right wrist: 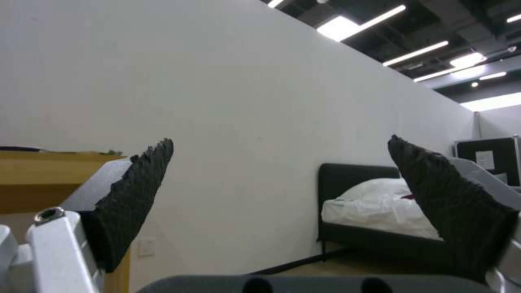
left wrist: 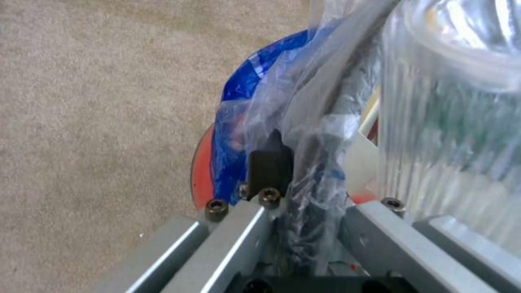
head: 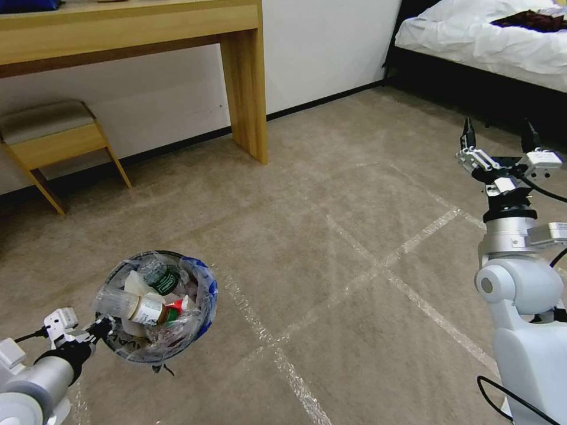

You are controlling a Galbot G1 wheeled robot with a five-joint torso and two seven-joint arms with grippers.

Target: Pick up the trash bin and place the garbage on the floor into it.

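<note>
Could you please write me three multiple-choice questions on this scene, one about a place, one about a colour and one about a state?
1. Where is the trash bin?
A. Held up over the carpet at the robot's left
B. On the desk
C. On the bed

2. What colour is the print on the bin's plastic bag?
A. Yellow
B. Blue
C. Black

3. How is the right gripper?
A. Shut on a bottle
B. Shut on the bin
C. Open and holding nothing

Answers:
1. A: the head view shows the left gripper clamped on the bin's rim, above the carpet, away from the desk and the bed.
2. B: the left wrist view shows blue print on the clear bag, over the dark rim.
3. C: the right wrist view shows its fingers wide apart, with nothing between them.
</note>
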